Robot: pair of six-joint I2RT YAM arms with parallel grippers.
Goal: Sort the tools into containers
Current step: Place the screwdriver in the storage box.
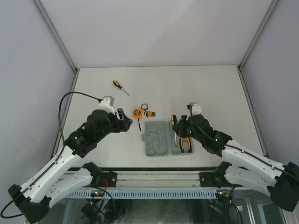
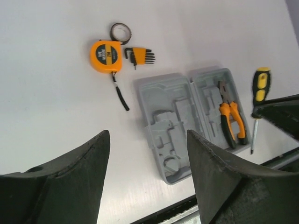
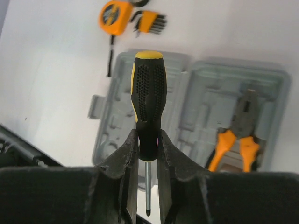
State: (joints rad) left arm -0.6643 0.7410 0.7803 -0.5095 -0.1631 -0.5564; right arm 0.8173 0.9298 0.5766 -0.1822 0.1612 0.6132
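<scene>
My right fingers [image 3: 124,158] were pinching a black-and-yellow screwdriver [image 3: 149,102] at the narrow base of its handle. Its yellow cap pointed away from me and its metal shaft ran back between the fingertips. Just past that grip lay the open grey tool case [image 3: 201,102] on the desk [image 1: 196,88]. The orange-handled pliers [image 3: 238,140] were seated in the half to the right of my right fingers, and the other half showed only moulded recesses. I could not tell how high above the case the held screwdriver was.

My left fingers [image 2: 74,177] were spread wide with nothing between them, hanging over bare desk to the left of the case. Farther out from both pairs sat the round orange tape measure [image 2: 106,56], its black strap trailing back toward me. The hex key set [image 2: 139,56] lay just beside it, and the black ring [image 2: 120,32] just behind the two. Farthest of all, well apart from everything, lay the second screwdriver [image 1: 120,87].
</scene>
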